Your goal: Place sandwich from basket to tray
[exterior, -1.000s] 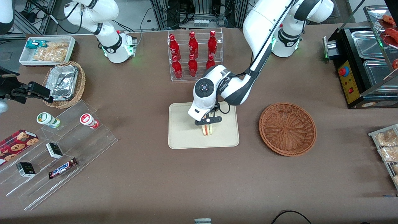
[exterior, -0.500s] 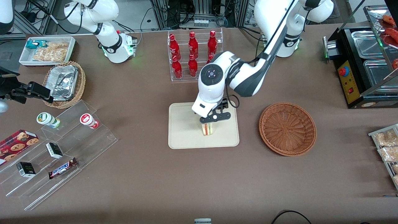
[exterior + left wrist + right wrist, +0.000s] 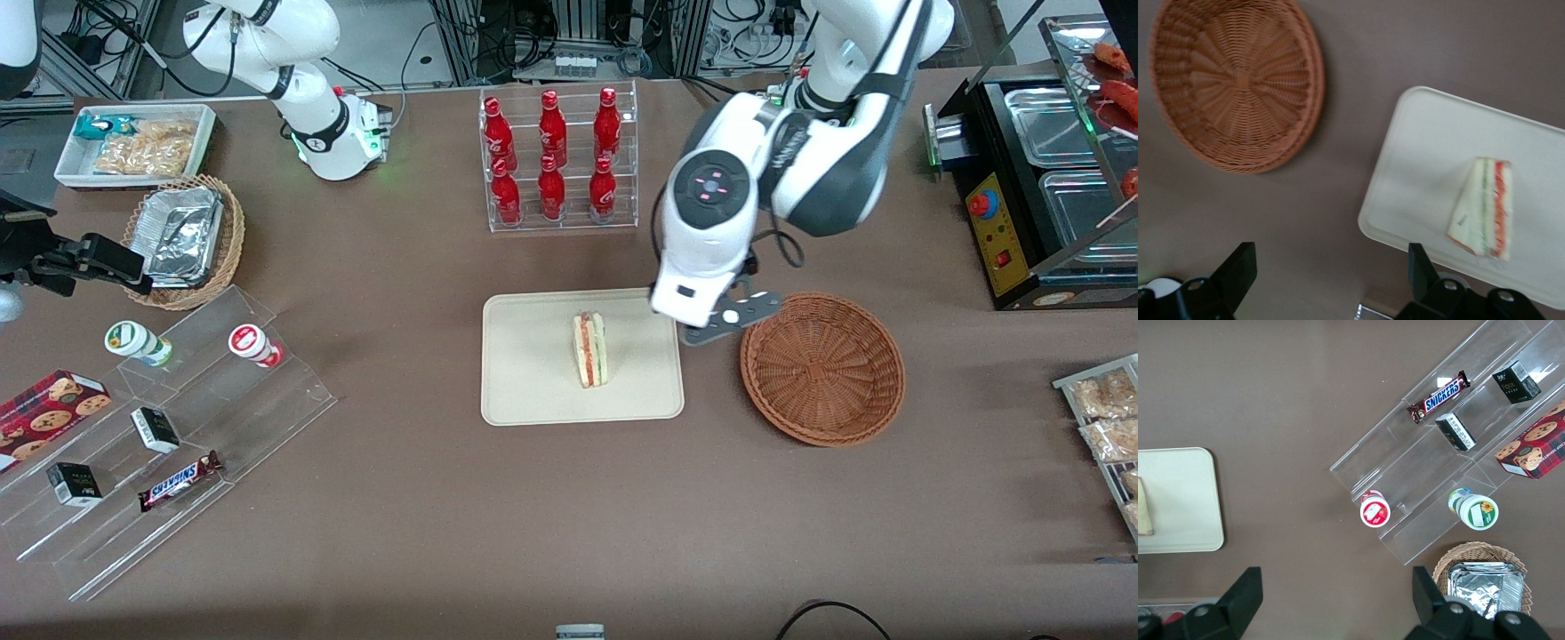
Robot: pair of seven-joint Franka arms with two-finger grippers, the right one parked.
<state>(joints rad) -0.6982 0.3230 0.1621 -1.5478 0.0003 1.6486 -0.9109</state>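
The sandwich (image 3: 589, 348) (image 3: 1483, 207) lies on the cream tray (image 3: 533, 382) (image 3: 1425, 147), cut edge with red and green layers showing. The reddish-brown wicker basket (image 3: 823, 366) (image 3: 1238, 80) sits beside the tray toward the working arm's end, with nothing in it. My gripper (image 3: 731, 322) (image 3: 1328, 280) hangs open above the table between the tray and the basket, raised clear of both. Nothing is between its fingers (image 3: 1238, 270). A sliver of the sandwich (image 3: 1145, 510) and the tray's end (image 3: 1185, 500) show in the right wrist view.
A clear rack of red bottles (image 3: 556, 160) stands farther from the front camera than the tray. Toward the parked arm's end are acrylic steps with snacks (image 3: 169, 418), a tan basket of foil containers (image 3: 187, 236) and a white bin (image 3: 133, 142). A black warmer with metal trays (image 3: 1040, 187) stands toward the working arm's end.
The gripper let go of the sandwich, opened, rose and swung off the tray toward the basket. The sandwich stays on the tray, now fully uncovered.
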